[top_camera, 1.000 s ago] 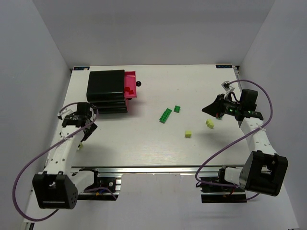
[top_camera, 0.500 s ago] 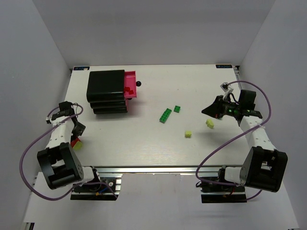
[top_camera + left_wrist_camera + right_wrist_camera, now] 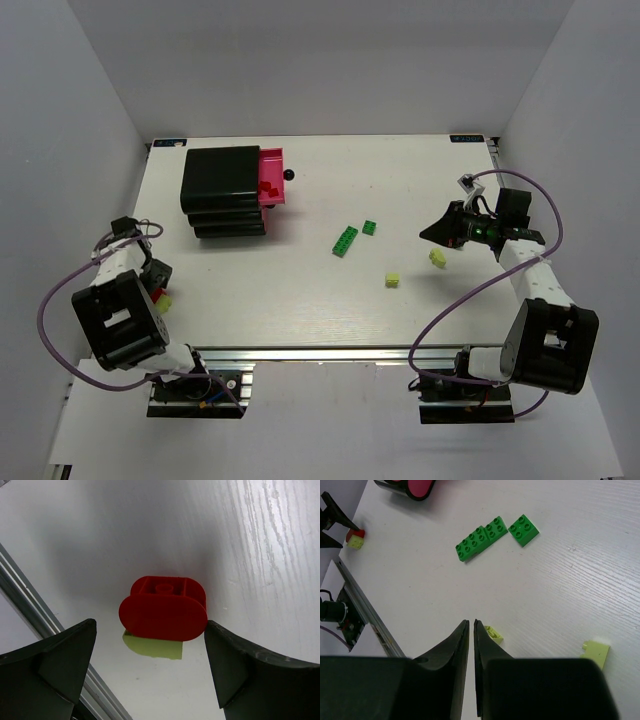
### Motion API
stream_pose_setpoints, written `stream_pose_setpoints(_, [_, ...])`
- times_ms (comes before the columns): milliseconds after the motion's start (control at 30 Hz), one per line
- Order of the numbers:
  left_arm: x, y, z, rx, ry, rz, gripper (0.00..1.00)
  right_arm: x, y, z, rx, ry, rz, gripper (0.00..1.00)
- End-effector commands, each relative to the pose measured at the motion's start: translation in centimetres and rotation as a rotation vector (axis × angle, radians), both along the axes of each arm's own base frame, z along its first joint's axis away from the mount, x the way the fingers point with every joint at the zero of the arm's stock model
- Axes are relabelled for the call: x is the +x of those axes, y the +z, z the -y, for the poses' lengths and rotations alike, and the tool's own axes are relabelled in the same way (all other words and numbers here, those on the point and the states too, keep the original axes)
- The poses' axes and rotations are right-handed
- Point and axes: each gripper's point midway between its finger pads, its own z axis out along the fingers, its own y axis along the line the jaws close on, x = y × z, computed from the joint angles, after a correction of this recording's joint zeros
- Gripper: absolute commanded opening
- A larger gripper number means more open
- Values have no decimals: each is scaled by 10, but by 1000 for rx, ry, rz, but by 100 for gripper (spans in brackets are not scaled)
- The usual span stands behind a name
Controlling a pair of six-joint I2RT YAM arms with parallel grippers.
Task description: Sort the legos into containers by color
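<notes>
A red lego point(image 3: 164, 609) lies on a pale yellow lego point(image 3: 154, 647) at the table's left edge, just ahead of my open left gripper point(image 3: 150, 672); in the top view the red lego point(image 3: 156, 293) sits by the left gripper point(image 3: 157, 279). The black cabinet point(image 3: 222, 190) has one pink drawer point(image 3: 272, 160) pulled out, with red legos point(image 3: 268, 187) in it. A green strip point(image 3: 345, 241), a small green lego point(image 3: 370, 227) and two yellow legos point(image 3: 392, 280) point(image 3: 437, 258) lie mid-table. My right gripper point(image 3: 471, 626) is shut and empty above the table, near a yellow lego point(image 3: 492, 634).
The aluminium rail point(image 3: 30, 595) runs along the table edge close beside the red lego. The drawer's black knob point(image 3: 289, 175) sticks out to the right. White walls close in the table on the left, the right and at the back.
My left arm has folded back toward the table's left edge, bringing its gripper down by the red lego. The right arm has barely moved.
</notes>
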Motion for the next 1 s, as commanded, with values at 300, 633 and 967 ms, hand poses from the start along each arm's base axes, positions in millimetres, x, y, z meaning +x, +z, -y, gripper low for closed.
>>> stream_pose_setpoints(300, [10,-16,-9,-49,-15,38,96,5,3,2,-4,3,12,13])
stream_pose_setpoints(633, [17,-21,-5,-99,-29,68,80,5,2,2,4,6,-1,13])
stream_pose_setpoints(967, [44,9,27,-213,-182,321,21,-1,11,-6,12,63,47,12])
